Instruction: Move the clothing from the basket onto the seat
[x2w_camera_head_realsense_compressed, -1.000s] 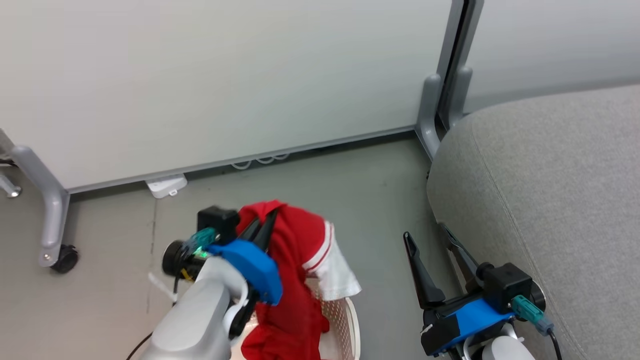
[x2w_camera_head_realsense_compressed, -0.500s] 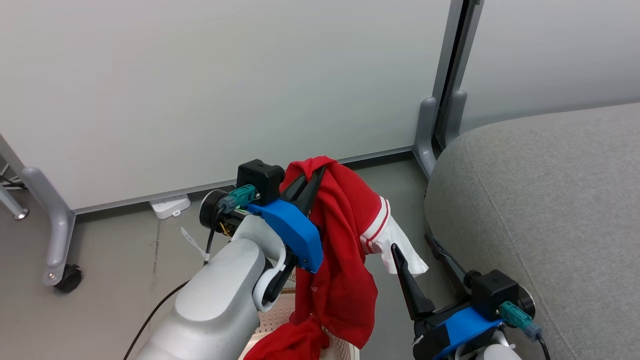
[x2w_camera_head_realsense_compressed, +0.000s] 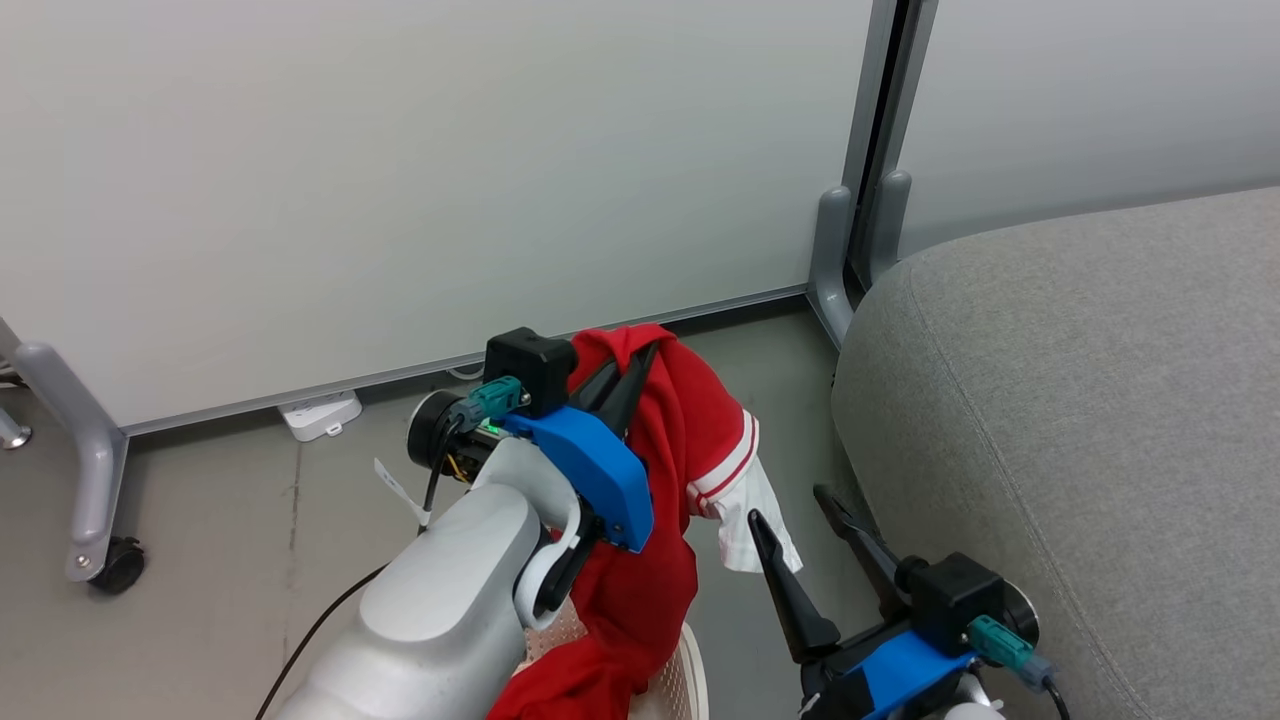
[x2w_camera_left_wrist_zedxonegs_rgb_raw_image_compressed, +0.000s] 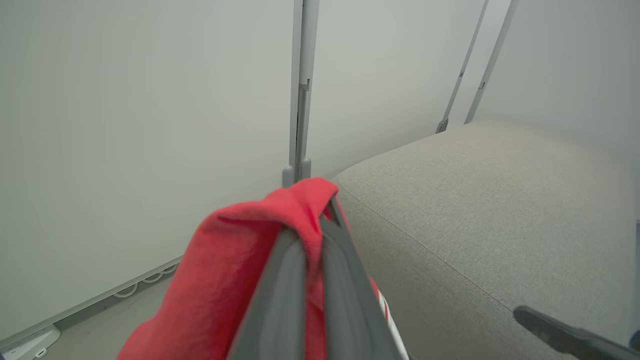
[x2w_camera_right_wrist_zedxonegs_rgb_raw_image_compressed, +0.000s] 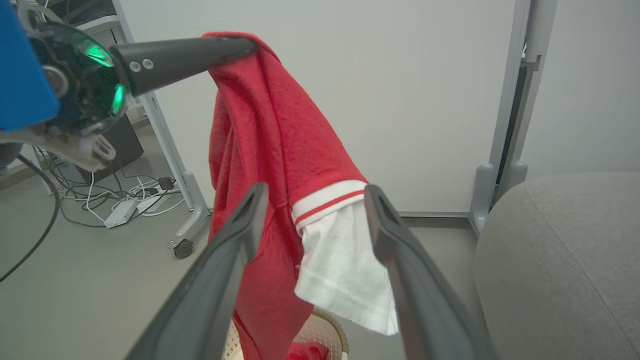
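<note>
Red clothing (x2w_camera_head_realsense_compressed: 690, 440) held up over the basket (x2w_camera_head_realsense_compressed: 692, 672), beside the seat (x2w_camera_head_realsense_compressed: 1080, 400).
Head view: the left gripper (x2w_camera_head_realsense_compressed: 632, 372) is clamped on the clothing, which hangs down to the basket. The right gripper (x2w_camera_head_realsense_compressed: 789, 503), its 2 fingers spread and holding nothing, sits just beside the grey seat. Left wrist view: a red fold pinched between the fingers, with the seat's top beyond. Right wrist view: the white sleeve (x2w_camera_right_wrist_zedxonegs_rgb_raw_image_compressed: 345, 270) framed between the spread fingers, the basket rim beneath, floor cables (x2w_camera_right_wrist_zedxonegs_rgb_raw_image_compressed: 150, 194) at left.
</note>
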